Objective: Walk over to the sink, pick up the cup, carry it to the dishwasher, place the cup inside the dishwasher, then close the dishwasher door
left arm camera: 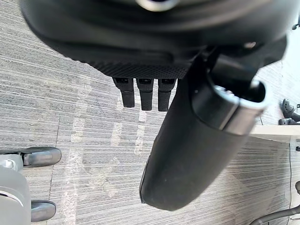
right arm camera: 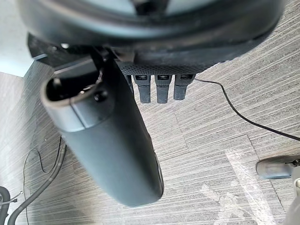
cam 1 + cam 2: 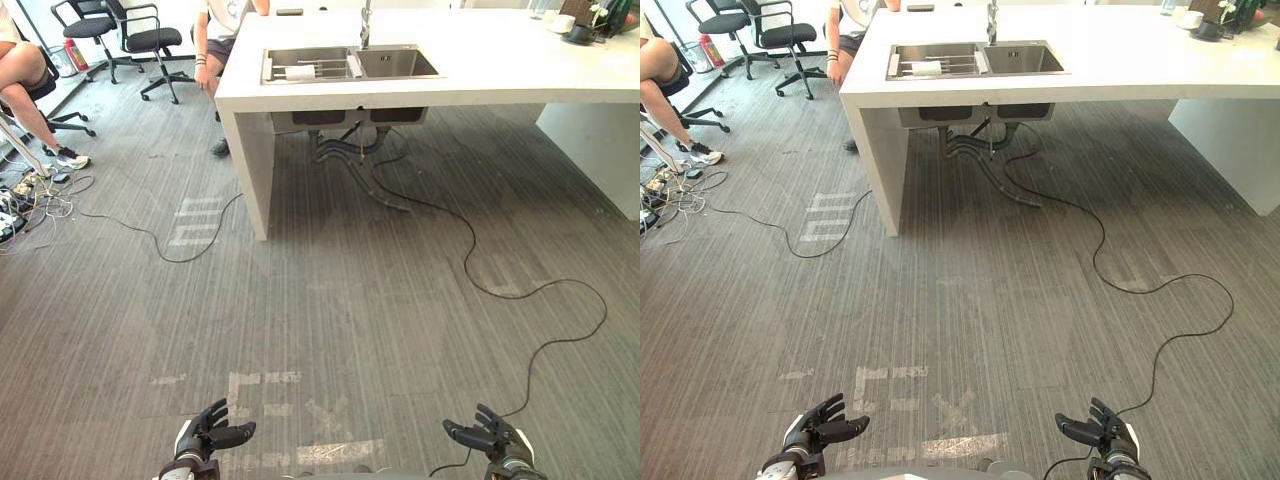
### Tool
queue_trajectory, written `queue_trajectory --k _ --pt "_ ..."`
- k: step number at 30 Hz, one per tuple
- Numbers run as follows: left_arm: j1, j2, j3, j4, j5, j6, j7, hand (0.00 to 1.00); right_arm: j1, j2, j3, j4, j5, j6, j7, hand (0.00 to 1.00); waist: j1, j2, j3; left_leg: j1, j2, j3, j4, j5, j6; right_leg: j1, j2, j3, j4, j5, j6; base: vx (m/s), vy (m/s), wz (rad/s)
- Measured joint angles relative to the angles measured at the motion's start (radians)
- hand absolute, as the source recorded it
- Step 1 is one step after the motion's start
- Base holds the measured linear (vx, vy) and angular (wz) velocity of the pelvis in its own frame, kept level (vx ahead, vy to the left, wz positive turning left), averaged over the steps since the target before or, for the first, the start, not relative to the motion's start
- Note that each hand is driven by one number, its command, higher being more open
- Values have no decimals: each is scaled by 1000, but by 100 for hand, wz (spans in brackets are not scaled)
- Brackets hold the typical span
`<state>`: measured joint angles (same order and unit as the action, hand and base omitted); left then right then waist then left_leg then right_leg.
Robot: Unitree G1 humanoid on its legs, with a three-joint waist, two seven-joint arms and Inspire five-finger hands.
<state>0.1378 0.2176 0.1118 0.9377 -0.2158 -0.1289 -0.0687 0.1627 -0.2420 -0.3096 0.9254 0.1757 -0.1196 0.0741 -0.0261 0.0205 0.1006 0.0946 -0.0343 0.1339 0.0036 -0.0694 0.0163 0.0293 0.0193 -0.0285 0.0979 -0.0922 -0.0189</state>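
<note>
Left hand (image 3: 212,432) at 7 o'clock and right hand (image 3: 487,436) at 5 o'clock hang low over the floor (image 3: 350,300), fingers loosely spread and holding nothing. The sink (image 3: 350,64) sits in the counter (image 3: 480,70) at 12 o'clock, well apart from both hands. A pale cup-like item (image 3: 300,72) (identity uncertain) lies on the rack (image 3: 328,66) in its left basin.

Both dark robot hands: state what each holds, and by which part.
Nothing is held. The dark left hand and dark right hand hang empty over the grey striped floor, fingers relaxed; the steel double sink stands far ahead.
</note>
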Motion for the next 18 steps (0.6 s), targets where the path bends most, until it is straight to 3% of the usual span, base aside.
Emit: queue_trajectory --k 4,8,11,12,13,14,15,18 --pt "10 -1 0 -43 -3 0 2 90 -23 -1 0 0 1 0 -5 90 3 1 1 -43 4 19 62 -39 6 -37 0 23 30 -14 5 46 18 -18" --pt "14 -6 0 -96 -41 0 4 90 -51 -18 0 -2 4 1 -6 90 10 7 4 -92 11 52 160 -121 13 -82 1 55 107 -64 16 47 47 -25" --pt "18 -6 0 -117 -41 0 5 90 -55 -29 -2 -7 28 1 -13 90 9 5 7 -118 -4 59 244 -190 36 -142 -19 63 264 -167 37 101 62 -7" --pt "17 -10 -2 -117 -41 0 5 90 -55 -32 -7 -7 28 1 -17 90 9 7 10 -117 -13 60 266 -212 47 -178 -32 55 359 -201 69 149 72 -1" --pt "18 -11 -2 -119 -41 0 6 90 -54 -32 -8 -7 28 1 -18 90 6 9 13 -113 -15 57 271 -225 50 -203 -37 46 423 -208 81 197 68 9" --pt "17 -10 -3 -130 -46 0 10 90 -52 -27 -7 -6 28 6 -20 90 5 12 27 -85 -18 45 280 -239 68 -268 -49 18 589 -213 91 267 52 23" --pt "17 -7 -4 -140 -62 0 21 90 -50 -25 -3 -5 28 15 -19 90 1 9 46 -48 -23 32 279 -254 72 -307 -65 -9 693 -236 85 297 40 27" --pt "0 -7 -4 -142 -81 0 38 90 -64 -29 5 -5 28 20 -19 90 -21 23 62 19 -8 -15 232 -264 61 -405 -69 -56 646 -250 64 417 -5 42"
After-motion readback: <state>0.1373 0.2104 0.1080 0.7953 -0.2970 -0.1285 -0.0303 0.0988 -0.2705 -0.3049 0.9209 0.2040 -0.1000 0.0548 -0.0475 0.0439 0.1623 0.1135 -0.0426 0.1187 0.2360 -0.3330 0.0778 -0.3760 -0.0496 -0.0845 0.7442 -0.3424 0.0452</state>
